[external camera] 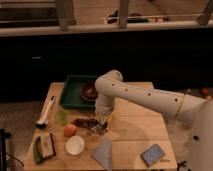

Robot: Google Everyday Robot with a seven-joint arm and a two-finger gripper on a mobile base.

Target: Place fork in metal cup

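Near the front of the desk (130, 135) lie a white bowl (75, 145) and an orange (69, 130). At 3 o'clock from the orange, the pincer (101, 125) is low over the fork (91, 129); I cannot tell its state. Farther back stands a green tray (70, 92).

The surface (135, 127) is a light wooden tabletop with visible plank seams, and the white arm reaches across it so that the tool (101, 127) hangs above its middle part. Behind the surface runs a long, dark, shadowed band of wall or cabinet front. Above that band lies a pale horizontal ledge (60, 30), crossed by upright grey posts (65, 12). Left of the surface, the floor (17, 117) is mottled grey. Lighting is dim and warm.
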